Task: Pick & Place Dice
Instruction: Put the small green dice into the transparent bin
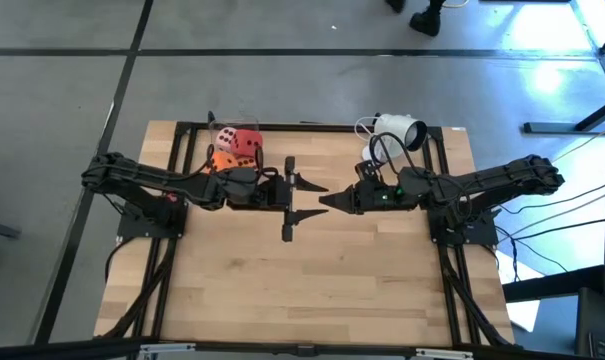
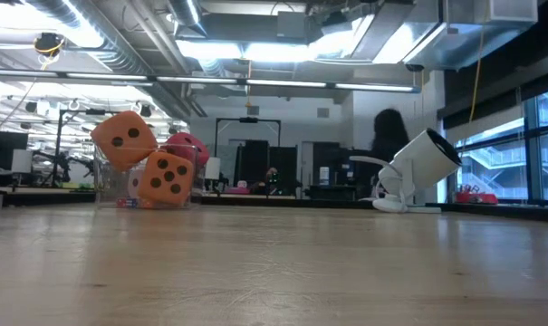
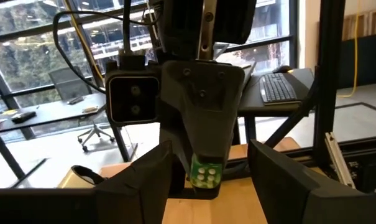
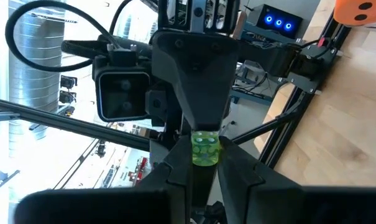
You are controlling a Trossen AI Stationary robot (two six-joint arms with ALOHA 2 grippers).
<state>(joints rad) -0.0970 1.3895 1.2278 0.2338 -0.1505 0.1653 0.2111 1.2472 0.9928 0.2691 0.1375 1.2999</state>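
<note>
Passing a small green pipped cube point(image 4: 205, 149) across: my right claw point(image 1: 332, 200) is clamped on it and my left claw point(image 1: 307, 200) is spread apart around it. Next, I judge, left closes squarely before right releases. The soft orange dice point(image 2: 165, 178) sit back-left.

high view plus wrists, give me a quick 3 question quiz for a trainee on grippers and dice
1. True or false: the left gripper is open.
2. What does the right gripper pinch? A) an orange die B) a small green die C) nothing
3. Fill in: the big dice sit near the back edge of the table, on the ___ arm's side.
Key: 1 true; 2 B; 3 left.
</note>
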